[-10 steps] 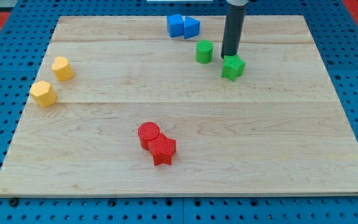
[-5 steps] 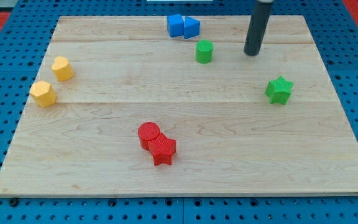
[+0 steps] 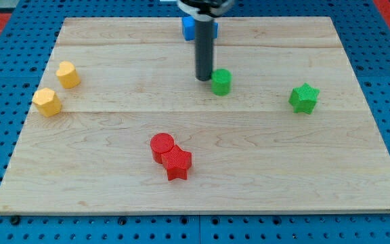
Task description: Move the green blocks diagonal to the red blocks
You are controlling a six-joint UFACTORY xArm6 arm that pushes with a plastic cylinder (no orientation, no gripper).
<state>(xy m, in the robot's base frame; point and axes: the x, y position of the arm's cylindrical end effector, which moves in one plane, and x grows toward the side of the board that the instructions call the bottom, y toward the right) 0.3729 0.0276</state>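
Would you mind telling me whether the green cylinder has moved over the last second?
Yes. The green cylinder has slid toward the view's bottom, away from the blue blocks, with my tip now at its left.

Bright, even light falls from above; the board (image 3: 202, 135) shows no glare and its grain reads clearly to every edge. Shadows are short and soft, tucked under each block toward the bottom edge, as beneath the red blocks (image 3: 170, 156) and the green star (image 3: 304, 98). The rod is slightly blurred, most at the top edge, so my tip (image 3: 203, 78) looks soft. Board corners stay sharp, its edges straight.
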